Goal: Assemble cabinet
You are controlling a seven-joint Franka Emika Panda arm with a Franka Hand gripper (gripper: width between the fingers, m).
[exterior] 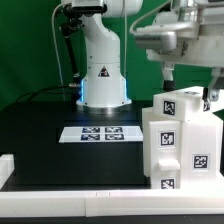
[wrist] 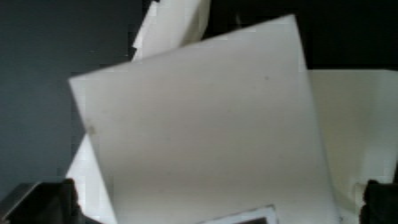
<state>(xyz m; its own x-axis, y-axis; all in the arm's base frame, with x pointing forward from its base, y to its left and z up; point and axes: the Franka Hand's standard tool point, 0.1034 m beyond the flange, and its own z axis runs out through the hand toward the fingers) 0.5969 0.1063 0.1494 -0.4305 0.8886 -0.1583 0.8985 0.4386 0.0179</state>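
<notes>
The cabinet (exterior: 185, 145) is a large white box with black-and-white tags on its faces. It stands upright at the exterior view's right, with a smaller tagged block (exterior: 182, 103) on top. My gripper (exterior: 190, 85) hangs over that top block, one dark finger (exterior: 210, 97) low at the block's right side. In the wrist view the white top of the smaller block fills much of the frame, tilted. My gripper (wrist: 217, 205) is open wide. Its dark fingertips (wrist: 39, 205) sit at the frame's two edges, with narrow gaps to the white face.
The marker board (exterior: 100, 132) lies flat on the black table in front of the robot base (exterior: 103, 80). A white rail (exterior: 70, 205) runs along the table's near edge, with a raised white block (exterior: 6, 165) at the exterior view's left.
</notes>
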